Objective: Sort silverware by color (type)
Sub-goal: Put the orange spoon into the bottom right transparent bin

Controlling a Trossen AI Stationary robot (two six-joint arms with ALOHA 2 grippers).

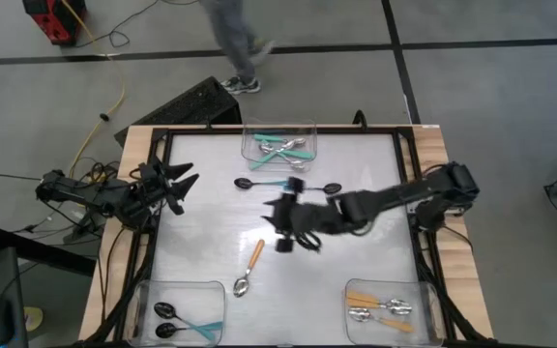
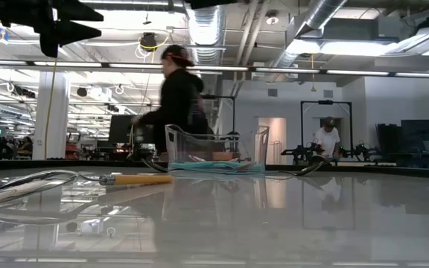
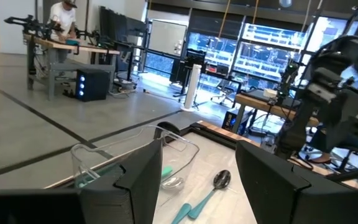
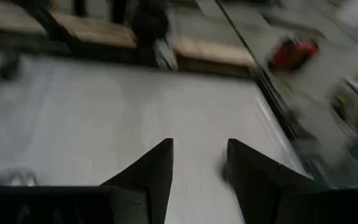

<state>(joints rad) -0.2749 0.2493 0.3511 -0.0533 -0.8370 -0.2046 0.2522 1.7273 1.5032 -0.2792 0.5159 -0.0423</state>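
Hovering above the middle of the table [image 1: 211, 242], the right gripper [image 1: 283, 224] has its fingers parted and empty. Just beyond it lie two black spoons [image 1: 259, 183] with teal handles; an orange-handled spoon [image 1: 249, 266] lies nearer the front. The left gripper [image 1: 180, 188] waits open at the left edge.

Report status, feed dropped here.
Right tool open, empty, mid-table. Left tool open, parked at edge. Orange spoon and two teal spoons unsorted. Nothing blocking.
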